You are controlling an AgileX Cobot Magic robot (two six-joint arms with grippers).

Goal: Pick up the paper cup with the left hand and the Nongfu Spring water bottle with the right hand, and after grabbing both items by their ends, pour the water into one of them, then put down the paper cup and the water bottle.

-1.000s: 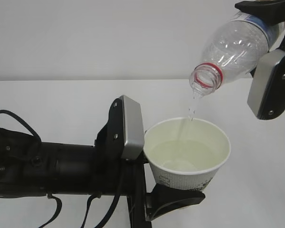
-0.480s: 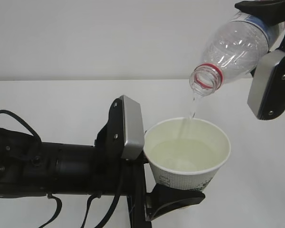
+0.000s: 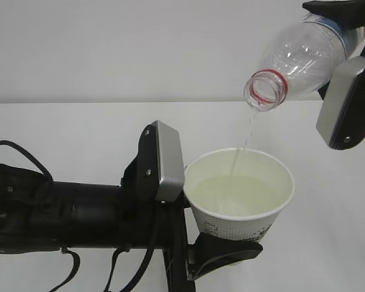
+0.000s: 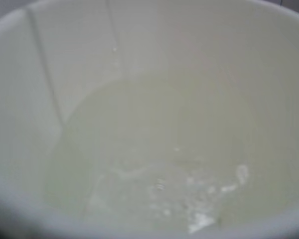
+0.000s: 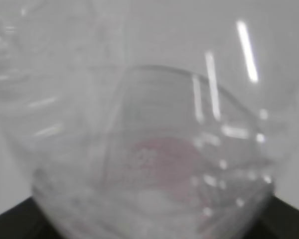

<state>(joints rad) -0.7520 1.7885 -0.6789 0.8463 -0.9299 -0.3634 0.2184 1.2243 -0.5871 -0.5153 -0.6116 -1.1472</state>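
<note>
Pouring in progress: bottle [image 3: 304,58], upper right, is clamped by right gripper [image 3: 347,67]; cup [image 3: 240,198], lower centre, by left gripper [image 3: 198,228]. Mouth is best kept over cup.

The cup [image 4: 35,89] fills the whole view, seen from above into its white inside, with a seam line running down the left wall. Water [image 4: 149,169] lies in the bottom, pale and slightly blurred, with small bright bubbles and glints towards the lower right.
</note>
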